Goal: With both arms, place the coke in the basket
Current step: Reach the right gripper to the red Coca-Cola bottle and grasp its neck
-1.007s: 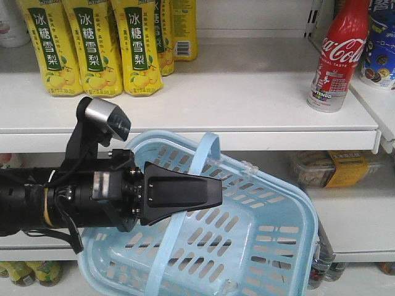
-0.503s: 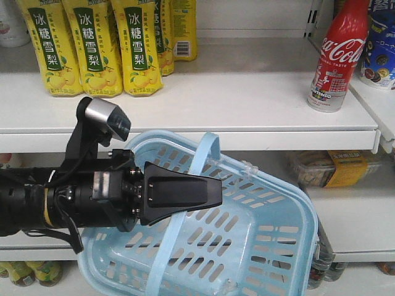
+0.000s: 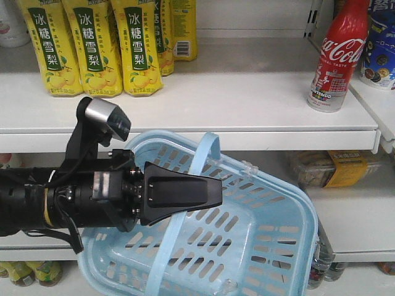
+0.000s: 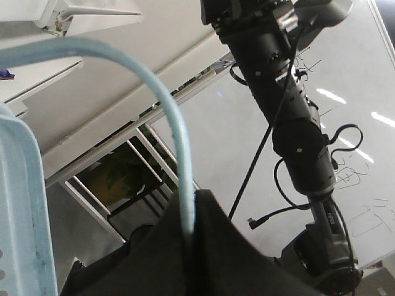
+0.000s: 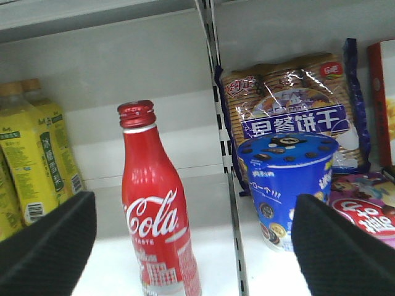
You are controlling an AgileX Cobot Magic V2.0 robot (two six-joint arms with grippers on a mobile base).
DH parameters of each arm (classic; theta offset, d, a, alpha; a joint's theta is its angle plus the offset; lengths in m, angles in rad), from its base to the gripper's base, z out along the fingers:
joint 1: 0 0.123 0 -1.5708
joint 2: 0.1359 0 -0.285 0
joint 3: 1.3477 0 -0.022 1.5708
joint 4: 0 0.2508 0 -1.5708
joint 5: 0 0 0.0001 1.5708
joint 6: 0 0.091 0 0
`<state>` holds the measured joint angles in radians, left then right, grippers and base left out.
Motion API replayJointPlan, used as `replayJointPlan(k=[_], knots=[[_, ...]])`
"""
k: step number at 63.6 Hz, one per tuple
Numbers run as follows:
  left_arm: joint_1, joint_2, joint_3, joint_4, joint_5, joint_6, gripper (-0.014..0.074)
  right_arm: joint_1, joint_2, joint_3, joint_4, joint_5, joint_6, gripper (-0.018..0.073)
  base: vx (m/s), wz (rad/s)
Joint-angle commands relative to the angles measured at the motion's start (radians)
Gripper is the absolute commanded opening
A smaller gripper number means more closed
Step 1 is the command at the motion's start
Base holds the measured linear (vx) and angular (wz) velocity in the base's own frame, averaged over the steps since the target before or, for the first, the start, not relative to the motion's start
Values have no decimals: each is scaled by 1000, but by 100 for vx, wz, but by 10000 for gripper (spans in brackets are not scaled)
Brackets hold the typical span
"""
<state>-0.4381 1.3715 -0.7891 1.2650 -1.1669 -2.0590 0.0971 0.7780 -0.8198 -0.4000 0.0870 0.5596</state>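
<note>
Standing upright at the right end of the upper white shelf [image 3: 247, 102], the coke [image 3: 338, 52] is a slim red bottle with a red screw cap and "Coca-Cola" in white script; the smaller print beneath the logo is too fine to read. Just beside it on the right is a blue paper cup [image 5: 287, 185] printed with dark round biscuits and Chinese characters. Behind the cup stands a clear packet of round biscuits [image 5: 296, 105] with a blue band reading 早餐饼干. Near the left end of the same shelf stands a row of yellow plastic drink bottles [image 3: 92, 49] with green labels reading 冰糖雪梨, well apart from the coke. The right jaws are spread wide. Their two black textured pads [image 5: 49, 240] sit at the lower corners of the right wrist view, with the coke between them but farther back, held by nothing. Below and left of the coke, a light-blue plastic shopping basket with slotted sides [image 3: 271, 246] hangs tilted in front of the lower shelf. The left arm [image 3: 74, 200], black with a silver-grey wrist camera [image 3: 105, 117] and a yellow ring, reaches in from the left. The left jaws are closed flat on the basket's thin hoop handle [image 4: 176, 135], which vanishes between their black pads in the left wrist view.
</note>
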Motion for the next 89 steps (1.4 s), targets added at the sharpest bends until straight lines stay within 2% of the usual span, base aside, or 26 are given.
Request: replayJointPlan(k=[1,11,40,54,59,66,82,89], knots=[[-3,-34,-27,-81,-162,9,-6,30,60,-72,-15,-73,-37,592,0,0],[-3,-34,-27,-81,-162,9,-6,146,148,-132,-60,-65,-143,587,0,0],[-3,-34,-27,-82,-162,9,-6,142,324,-329,-60,-48,-117,587,0,0],[-3,-34,-27,-82,-162,9,-6,72,423,-408,-48,-42,-109,577,0,0],[-3,-34,-27,-82,-162,9,-6,70,445,-420,-54,-43,-113,558,0,0],[-3,-34,-27,-82,-162,9,-6,75,454,-424,-55,-48,-113,461,0,0],[-3,-34,-27,-82,-162,9,-6,74,453,-424,-55,-48,-117,-17,0,0],[-3,-34,-27,-82,-162,9,-6,74,427,-424,-51,-7,-116,-11,0,0]])
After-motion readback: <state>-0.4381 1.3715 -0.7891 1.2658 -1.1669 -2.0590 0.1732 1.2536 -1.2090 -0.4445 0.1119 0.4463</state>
